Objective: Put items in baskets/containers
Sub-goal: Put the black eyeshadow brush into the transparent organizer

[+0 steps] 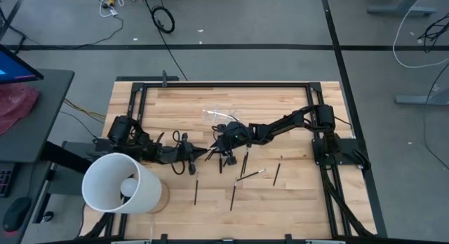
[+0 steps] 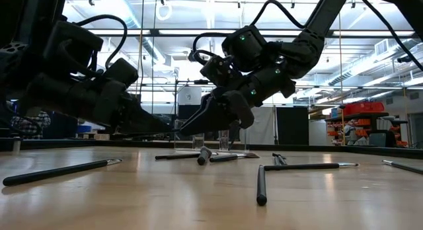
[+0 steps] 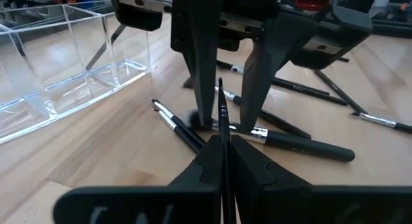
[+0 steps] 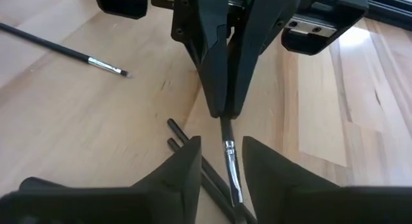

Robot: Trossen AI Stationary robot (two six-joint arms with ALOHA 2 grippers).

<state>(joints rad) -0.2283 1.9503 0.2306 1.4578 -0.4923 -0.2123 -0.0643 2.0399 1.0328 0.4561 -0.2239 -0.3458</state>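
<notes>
High view: both arms meet at mid-table. The left gripper [image 1: 203, 152] and right gripper [image 1: 223, 140] sit nearly tip to tip, just in front of the clear plastic holder [image 1: 216, 116], which barely shows against the wood. Several makeup brushes [image 1: 233, 195] lie scattered on the boards toward the near edge. A large white bucket [image 1: 119, 184] stands at the left corner. From here I cannot tell whether any brush is already in the holder; most of the work looks left to do.

Low view: at least half a dozen brushes lie flat on the table, one a dark-handled brush [image 2: 261, 184] pointing at the camera. The two grippers hang close together just above the surface, the holder [image 2: 222, 140] faint behind them.

Left wrist view: the left gripper [image 3: 223, 141] is clamped on a thin brush [image 3: 221, 118] whose free end reaches between the right arm's parted fingers [image 3: 201, 69]. Only this view shows the holder [image 3: 84, 53] clearly, with one dark brush seemingly leaning inside it.

Right wrist view: the right gripper [image 4: 222, 161] is spread, its fingers flanking the brush's silvery ferrule [image 4: 231, 159] without visibly pinching it; the brush juts from the left gripper's closed tips. This looks like a handover in progress.
</notes>
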